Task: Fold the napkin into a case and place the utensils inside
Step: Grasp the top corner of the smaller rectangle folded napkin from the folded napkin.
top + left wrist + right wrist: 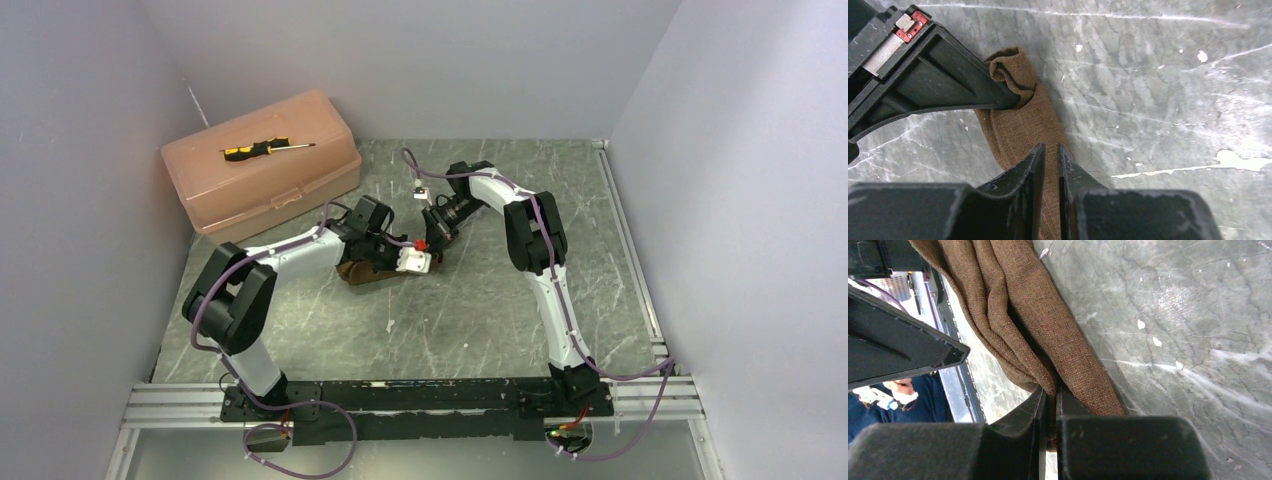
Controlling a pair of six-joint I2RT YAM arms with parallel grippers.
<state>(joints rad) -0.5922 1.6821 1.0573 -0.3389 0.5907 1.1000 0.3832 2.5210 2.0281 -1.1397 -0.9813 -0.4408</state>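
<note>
Pinching the napkin, the right pincer sits nearly closed.

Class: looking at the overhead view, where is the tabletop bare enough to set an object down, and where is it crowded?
Bare table lies between the napkin and the arm bases, and along the right wall. It is crowded at the middle, where both arms meet over the napkin, and at the far left, by the pink box.

napkin mid-table between both arms, screwdriver on box rear left
</note>
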